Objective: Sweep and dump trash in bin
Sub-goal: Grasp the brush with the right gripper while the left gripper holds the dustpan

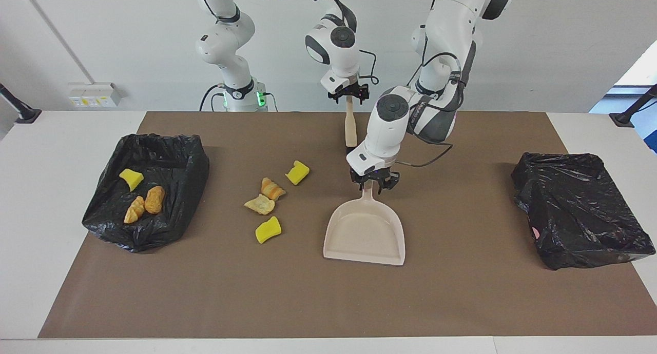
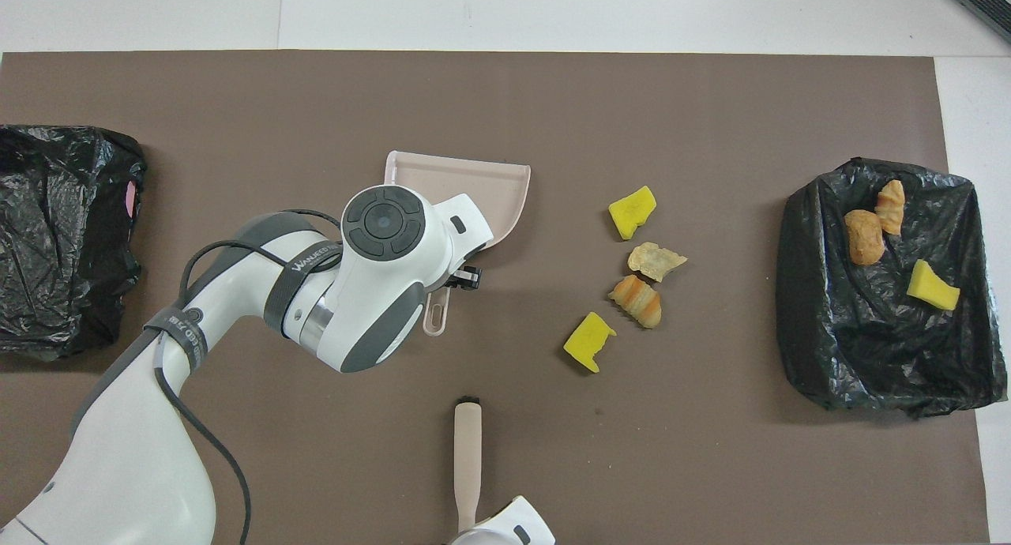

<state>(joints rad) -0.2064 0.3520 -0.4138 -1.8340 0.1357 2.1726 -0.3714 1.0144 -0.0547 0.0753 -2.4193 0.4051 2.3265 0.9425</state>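
Observation:
Several trash scraps lie on the brown mat: a yellow sponge piece (image 1: 297,172), a bread chunk (image 1: 272,189), a tan flake (image 1: 260,204) and another yellow piece (image 1: 268,230). The black-lined bin (image 1: 190,164) at the right arm's end holds a yellow piece (image 1: 131,179) and two bread chunks (image 1: 154,199). The beige dustpan (image 1: 365,231) lies flat beside the scraps. My left gripper (image 1: 373,183) is down on its handle and closing on it. The brush (image 1: 350,125) lies nearer the robots, with my right gripper (image 1: 349,93) at its handle end.
A second black bag (image 1: 577,210) sits at the left arm's end of the table. The brown mat (image 1: 462,302) covers most of the white table. The left arm's wrist hides the brush's bristles in the facing view.

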